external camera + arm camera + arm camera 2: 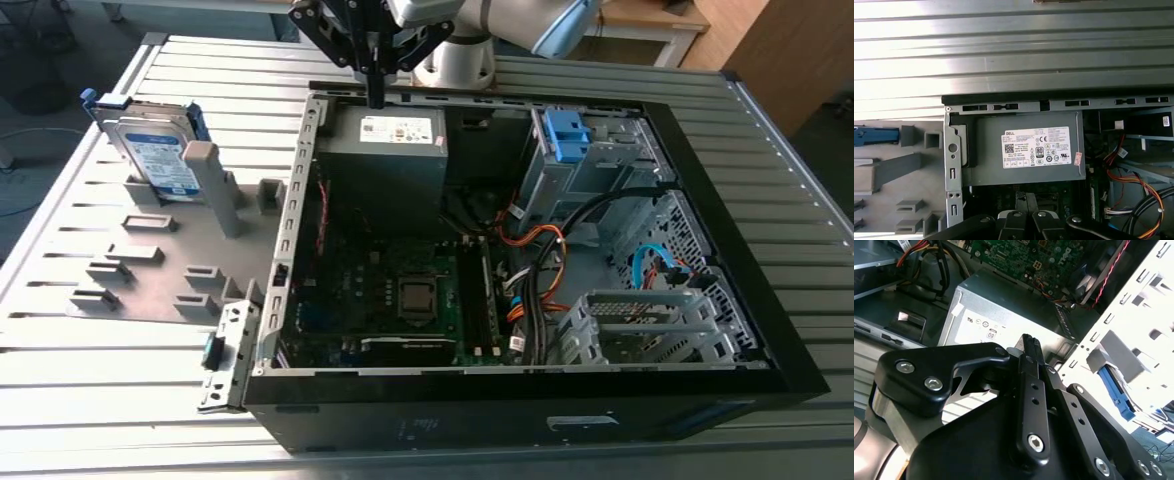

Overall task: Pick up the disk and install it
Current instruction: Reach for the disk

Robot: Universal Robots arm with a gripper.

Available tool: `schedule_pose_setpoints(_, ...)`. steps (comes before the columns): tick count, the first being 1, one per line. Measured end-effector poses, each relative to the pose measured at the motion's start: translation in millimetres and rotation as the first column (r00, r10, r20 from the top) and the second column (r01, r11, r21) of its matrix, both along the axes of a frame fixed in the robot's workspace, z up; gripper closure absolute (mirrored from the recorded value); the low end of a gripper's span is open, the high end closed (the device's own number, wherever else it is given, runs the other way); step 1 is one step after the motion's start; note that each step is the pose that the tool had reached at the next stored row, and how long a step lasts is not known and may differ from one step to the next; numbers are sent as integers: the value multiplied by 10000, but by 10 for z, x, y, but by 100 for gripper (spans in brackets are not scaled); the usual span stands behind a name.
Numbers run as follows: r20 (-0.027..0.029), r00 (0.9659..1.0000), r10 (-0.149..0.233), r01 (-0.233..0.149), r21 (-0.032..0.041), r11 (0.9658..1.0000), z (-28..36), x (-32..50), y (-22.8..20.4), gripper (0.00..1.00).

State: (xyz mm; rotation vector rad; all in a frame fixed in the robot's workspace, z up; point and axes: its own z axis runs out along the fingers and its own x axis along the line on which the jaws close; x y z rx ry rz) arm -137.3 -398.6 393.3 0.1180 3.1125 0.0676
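The disk (pixel 151 150), a silver drive with a white-and-blue label and blue side rails, stands on edge in a grey holder (pixel 134 265) at the exterior view's left, outside the computer case. Its blue rail (pixel 876 136) shows in the first wrist view and its blue edge (pixel 1115 390) in the second wrist view. My gripper (pixel 376 95) hangs over the case's rear wall, above the grey power-supply box (pixel 387 150), well to the right of the disk. Its black fingers (pixel 1030 345) are pressed together with nothing between them, and its fingertips (pixel 1026 200) point down at the case.
The open black computer case (pixel 767 300) lies on a ribbed metal table (pixel 120 360). Inside are the motherboard (pixel 400 290), orange and black cables (pixel 534 250), a bare blue bracket (pixel 563 135) and a metal drive cage (pixel 641 325). The grey holder has one tall upright post and several low sockets.
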Motion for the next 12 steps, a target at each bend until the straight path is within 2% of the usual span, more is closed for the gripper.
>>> schedule_pose_setpoints(12, 0, 10000, 0, 0, 0, 10000, 0, -38, 0, 89)
